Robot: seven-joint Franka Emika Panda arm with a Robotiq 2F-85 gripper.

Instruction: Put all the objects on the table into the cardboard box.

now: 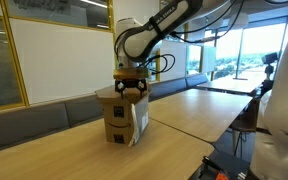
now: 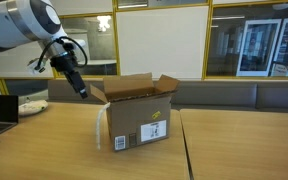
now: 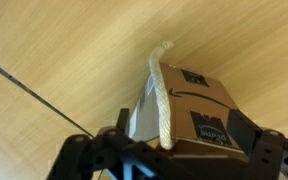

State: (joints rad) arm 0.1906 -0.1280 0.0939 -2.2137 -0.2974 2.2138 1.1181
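Cardboard box (image 2: 134, 120) stands upright, flaps up, long white piece (image 3: 161, 100) upright alongside, jaws released.

Cardboard box (image 2: 134, 118) on table (image 2: 44, 150). Long thin piece (image 3: 161, 95) against one box side. Gripper (image 1: 131, 91) above box.

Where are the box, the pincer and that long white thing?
cardboard box (image 2: 134, 115), in an exterior view, on its front wall.
pincer (image 2: 82, 91), in an exterior view, between its fingertips.
long white piece (image 3: 161, 100), wrist view, on its middle stretch.
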